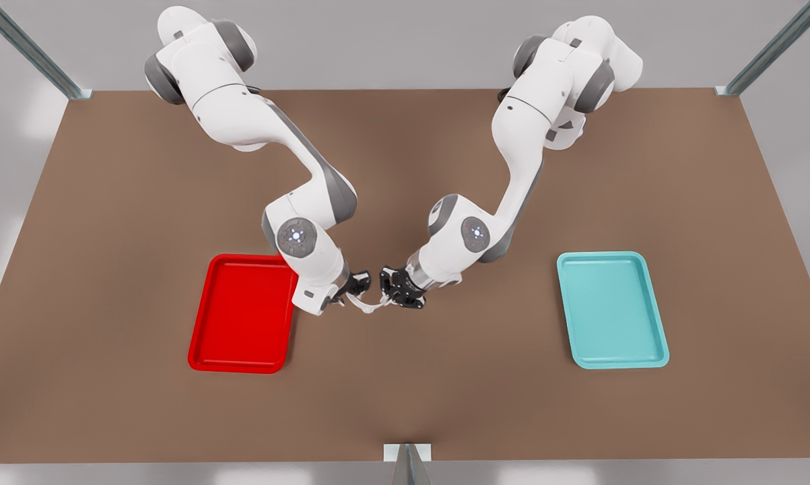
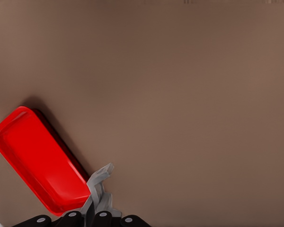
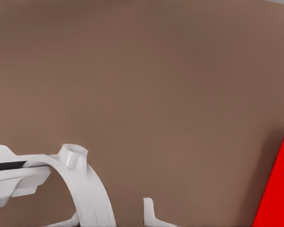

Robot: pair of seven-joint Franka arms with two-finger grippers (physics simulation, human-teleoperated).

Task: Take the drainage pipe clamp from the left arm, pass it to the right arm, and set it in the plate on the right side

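Left tool (image 1: 385, 290), on the arm at the front view's right, is clamping one end of the drainage pipe clamp (image 1: 371, 306). In the left wrist view its black fingertips (image 2: 102, 216) are pressing together on the white strip (image 2: 98, 187). The right tool (image 1: 362, 283), on the arm at the front view's left, is meeting the clamp's other end. Whether it is gripping cannot be told.

The red plate (image 1: 243, 316) is lying flat on the desk (image 1: 405, 404) toward the front view's left edge, with nothing inside it. A teal tray (image 1: 610, 310) is sitting well apart toward the opposite edge, likewise holding nothing.

The clamp is hanging between the two tools, roughly midway along the desk and just beside the red plate's inner edge. Its long axis is running across the desk from one tool to the other, and its curve is bowing toward the near edge, so the open side is facing the arms. In the right wrist view the arc (image 3: 90, 189) is sweeping close past the camera, with the plate's rim (image 3: 279, 189) lying beyond it.
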